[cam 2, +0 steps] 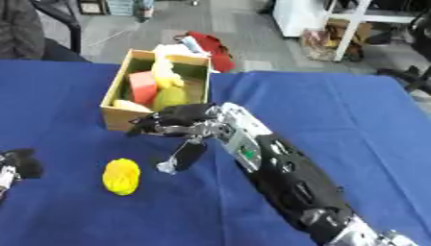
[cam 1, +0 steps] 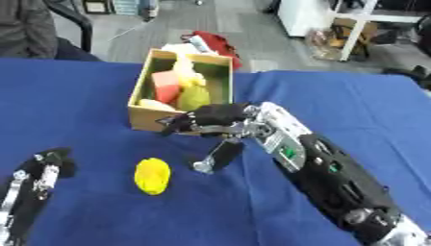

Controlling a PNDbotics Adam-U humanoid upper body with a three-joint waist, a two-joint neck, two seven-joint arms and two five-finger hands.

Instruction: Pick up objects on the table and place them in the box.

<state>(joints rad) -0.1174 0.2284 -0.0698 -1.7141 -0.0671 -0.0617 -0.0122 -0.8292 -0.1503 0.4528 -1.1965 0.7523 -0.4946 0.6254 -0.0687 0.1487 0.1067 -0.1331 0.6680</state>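
Note:
A yellow ridged object [cam 1: 152, 176] lies on the blue tablecloth, in front of the wooden box [cam 1: 143, 114]. The box holds a red block [cam 1: 166, 85], a yellow-green fruit [cam 1: 194, 98] and other pale yellow items. My right hand [cam 1: 209, 122] reaches in from the lower right and hovers near the box's front right corner, to the right of and above the yellow object. Its fingers are stretched out and its thumb [cam 1: 219, 157] hangs down, with nothing held. My left hand [cam 1: 40, 174] hovers near the lower left edge, fingers roughly level.
The blue cloth [cam 1: 353, 105] covers the whole table. Beyond the far edge lie a red bag [cam 1: 215, 44] on the floor, a chair [cam 1: 71, 19] with a seated person at the upper left, and white furniture [cam 1: 311, 17] at the upper right.

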